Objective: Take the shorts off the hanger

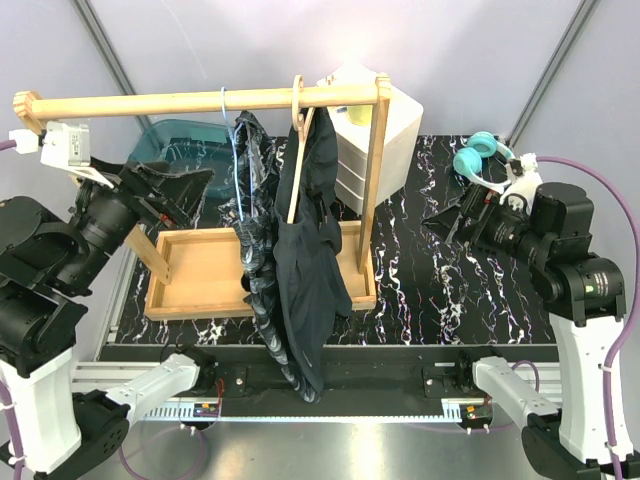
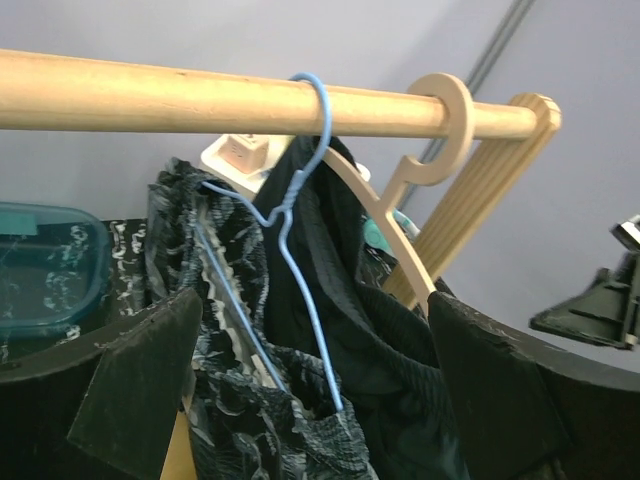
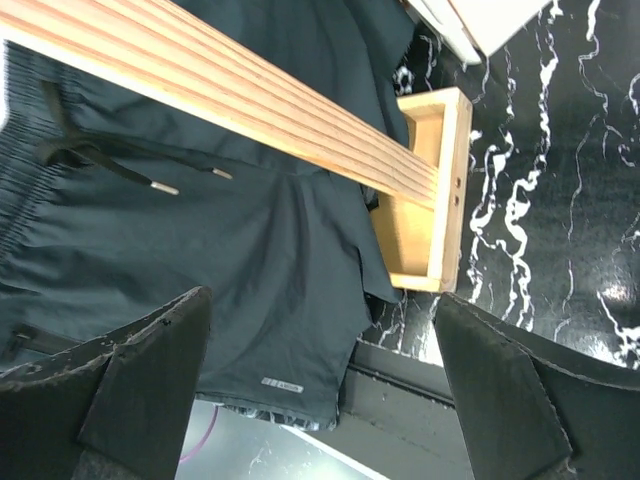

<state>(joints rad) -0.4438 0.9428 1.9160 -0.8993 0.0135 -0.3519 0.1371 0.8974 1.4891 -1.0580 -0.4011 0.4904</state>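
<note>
Dark navy shorts [image 1: 310, 270] hang on a wooden hanger [image 1: 297, 120] from the wooden rail [image 1: 200, 101]; they show in the right wrist view [image 3: 250, 260] with a drawstring. Patterned black-and-grey shorts [image 1: 255, 220] hang beside them on a blue wire hanger [image 1: 233, 150], close up in the left wrist view [image 2: 290, 240]. My left gripper [image 1: 185, 190] is open, left of the patterned shorts, touching nothing. My right gripper [image 1: 450, 218] is open, right of the rack, apart from the navy shorts.
The rack stands in a wooden tray [image 1: 200, 270] on the black marble mat [image 1: 450, 290]. A white drawer unit [image 1: 365, 130] stands behind it, a teal bin [image 1: 185, 140] at back left, teal headphones [image 1: 480, 152] at back right.
</note>
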